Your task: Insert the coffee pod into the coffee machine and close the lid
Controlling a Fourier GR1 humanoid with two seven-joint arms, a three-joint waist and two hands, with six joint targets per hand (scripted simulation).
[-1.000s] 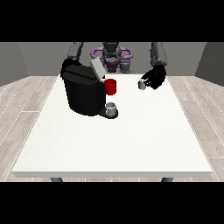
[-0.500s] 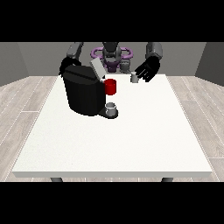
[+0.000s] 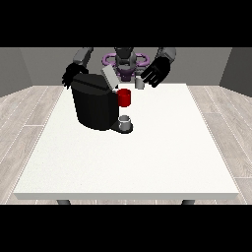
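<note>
Since the frame half a second before, the hand at the view's right had drawn further in towards the machine and risen a little, bringing the pod with it. The pod was a small grey cup-shaped piece, paler on top, upright as far as could be seen. It sat at the fingertips of that hand, whose dark fingers curved down around it; the pinch looked closed on the pod, though the exact contact was too small to make out. The pod hung above the table, just to the right of the raised lid and above and to the right of the red part on the machine's front.

That machine was a bulky black block standing on the table's far left part. Its grey lid stood tilted up and open at the top. A small grey cup rested on the tray at the machine's lower front, under the red part.

At the view's left, the other hand was behind the machine's top corner; whether its fingers were spread or curled could not be told.
</note>
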